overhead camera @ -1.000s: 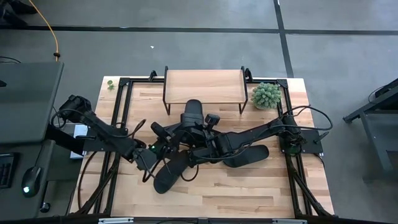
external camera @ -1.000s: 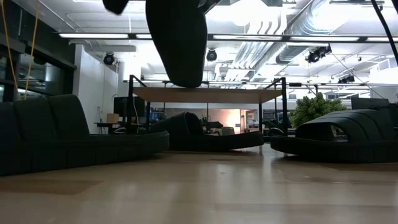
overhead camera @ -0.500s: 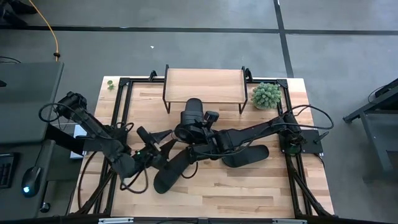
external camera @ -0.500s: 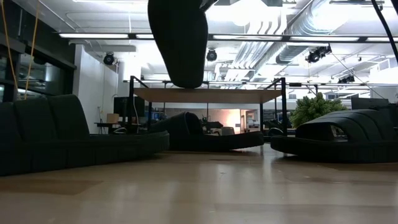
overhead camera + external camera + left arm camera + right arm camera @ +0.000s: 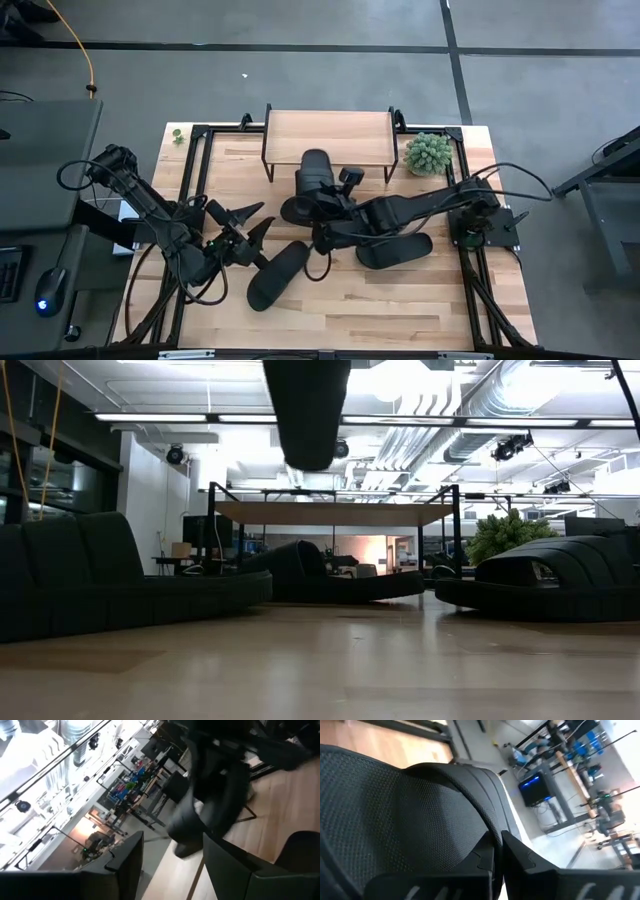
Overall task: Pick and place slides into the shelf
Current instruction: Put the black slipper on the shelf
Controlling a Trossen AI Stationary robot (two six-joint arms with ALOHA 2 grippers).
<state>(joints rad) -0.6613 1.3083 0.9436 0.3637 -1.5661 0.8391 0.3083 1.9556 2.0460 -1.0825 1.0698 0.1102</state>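
Observation:
My right gripper (image 5: 318,207) is shut on one black slide (image 5: 315,172) and holds it in the air just in front of the shelf (image 5: 326,138), a low rack with a light wood top. In the low view that slide (image 5: 305,410) hangs above the table, before the shelf (image 5: 330,513). Three more slides lie sole-down on the table (image 5: 274,276) (image 5: 396,248). The low view shows three lying slides (image 5: 100,585) (image 5: 340,582) (image 5: 545,585). My left gripper (image 5: 252,221) stands open, left of the held slide and apart from it. My right gripper (image 5: 497,852) pinches the slide between its two fingers, at the slide's edge (image 5: 487,832) beside the ribbed strap (image 5: 470,785). The slide is lifted clear of the table and hangs end-down below the hold (image 5: 305,455).
A small green plant (image 5: 428,153) stands right of the shelf, near the table's far right corner. Black frame rails (image 5: 195,180) run along the table's left and right sides. Bare wood (image 5: 400,310) lies along the near edge.
My right gripper has carried the slide up and toward the far edge, nearer the shelf, drifting slightly right. My left arm has drawn back toward the table's left side, away from the held slide. The slides on the table have stayed put.

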